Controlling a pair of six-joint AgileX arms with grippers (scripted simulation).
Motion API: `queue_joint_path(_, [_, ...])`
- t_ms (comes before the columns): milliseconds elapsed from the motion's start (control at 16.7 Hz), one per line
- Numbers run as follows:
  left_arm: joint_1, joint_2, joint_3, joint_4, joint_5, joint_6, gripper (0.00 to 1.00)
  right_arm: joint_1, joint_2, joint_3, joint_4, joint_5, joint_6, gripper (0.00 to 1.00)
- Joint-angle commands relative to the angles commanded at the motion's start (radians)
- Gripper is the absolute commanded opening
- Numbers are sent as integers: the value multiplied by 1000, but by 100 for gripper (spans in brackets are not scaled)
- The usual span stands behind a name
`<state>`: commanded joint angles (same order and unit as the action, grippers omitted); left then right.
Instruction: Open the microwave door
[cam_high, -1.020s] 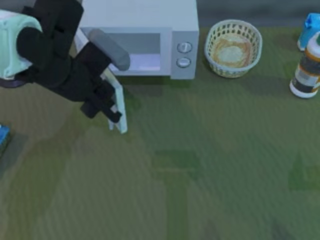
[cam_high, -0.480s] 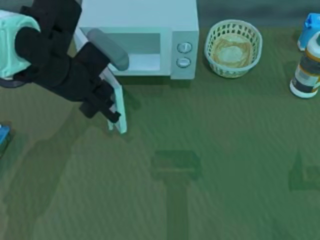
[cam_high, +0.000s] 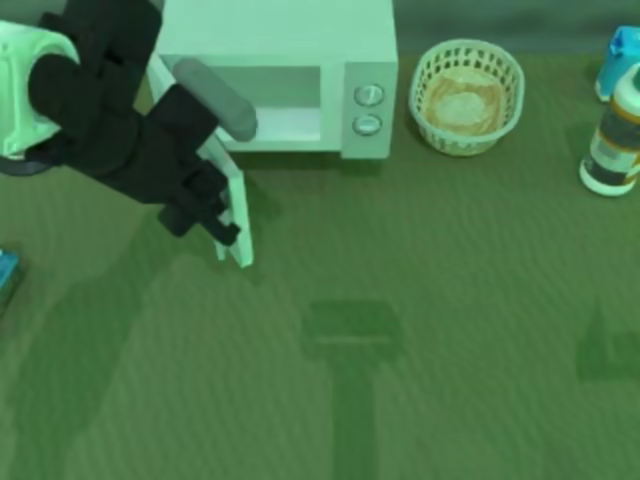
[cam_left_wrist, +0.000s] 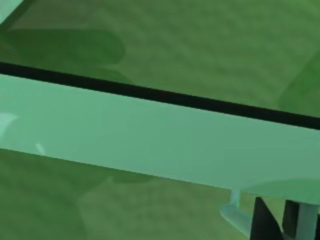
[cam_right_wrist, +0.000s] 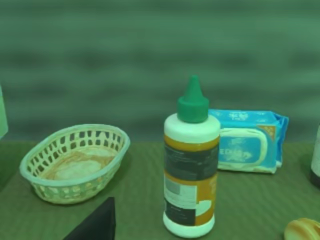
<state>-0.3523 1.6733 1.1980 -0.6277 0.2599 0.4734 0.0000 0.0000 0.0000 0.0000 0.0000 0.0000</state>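
The microwave (cam_high: 280, 30) stands at the back left of the table, its cavity (cam_high: 285, 105) exposed. The microwave door (cam_high: 239, 210) is swung out towards the table's front and shows edge-on as a pale strip. My left gripper (cam_high: 222, 228) is at the door's free end, shut on it. In the left wrist view the door (cam_left_wrist: 150, 135) crosses the picture as a pale band, with its handle (cam_left_wrist: 235, 215) beside the left gripper (cam_left_wrist: 282, 222). My right arm is outside the top view; only a dark tip of the right gripper (cam_right_wrist: 95, 225) shows in its wrist view.
A wicker basket (cam_high: 467, 95) stands right of the microwave. A green-capped bottle (cam_high: 612, 140) and a blue wipes pack (cam_high: 620, 55) are at the far right, with a bread roll (cam_right_wrist: 302, 231) near them. A blue object (cam_high: 5, 270) lies at the left edge.
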Motion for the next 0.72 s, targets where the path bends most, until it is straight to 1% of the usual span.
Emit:
queue_joint_path(540, [-2,4,-3,-1,3,-1,0,0,0,0,0,0,0,100])
queue_joint_path(720, [10,1,-1,-10,17,33,0,0,0,0,0,0,0,100])
